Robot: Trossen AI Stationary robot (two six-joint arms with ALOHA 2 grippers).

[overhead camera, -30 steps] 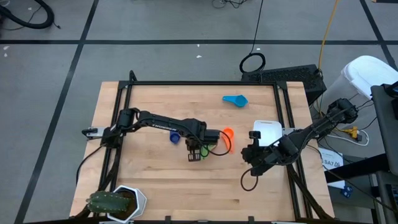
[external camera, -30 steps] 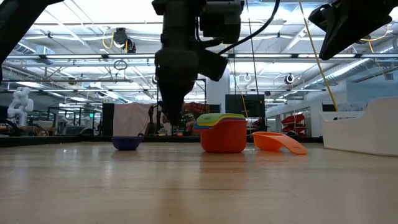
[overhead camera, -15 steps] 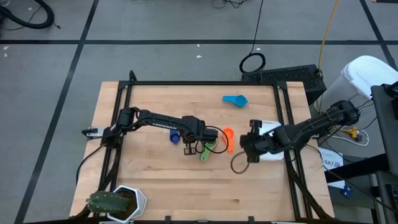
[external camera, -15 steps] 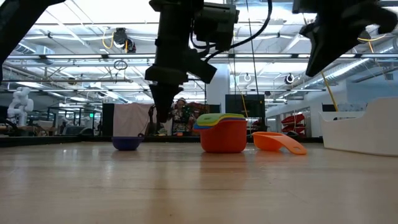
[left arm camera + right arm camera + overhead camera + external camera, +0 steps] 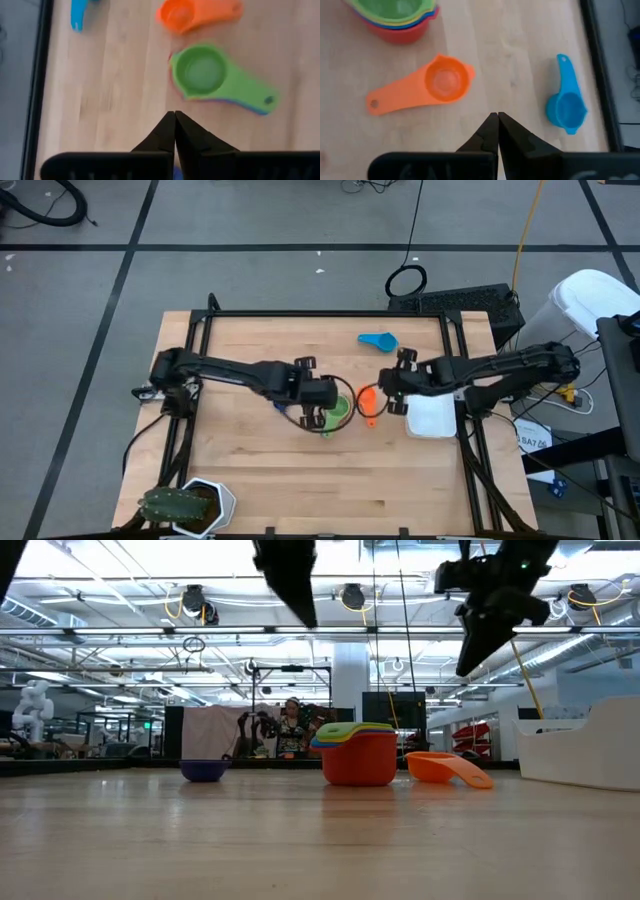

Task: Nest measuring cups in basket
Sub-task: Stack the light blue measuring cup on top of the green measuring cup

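The small orange plastic measuring cup [image 5: 432,89] looks light, stiff and a bit slippery, so it's probably best pinched by its flat handle. Both the left pincer [image 5: 174,120] and the right pincer [image 5: 497,122] are seen pressed closed and empty above the bench [image 5: 250,470].

Wooden table [image 5: 250,470], pale planks, black frame along edges. White hexagonal pot with green plant [image 5: 190,505] at near left corner. Grey floor [image 5: 80,290] around, crossed by dark lines. Black cable coil [image 5: 406,281] on floor beyond table; yellow cable [image 5: 522,230] near it. Low view: person [image 5: 291,726] far behind table, white humanoid figure [image 5: 33,706] at far left, ceiling lights [image 5: 193,602] overhead.
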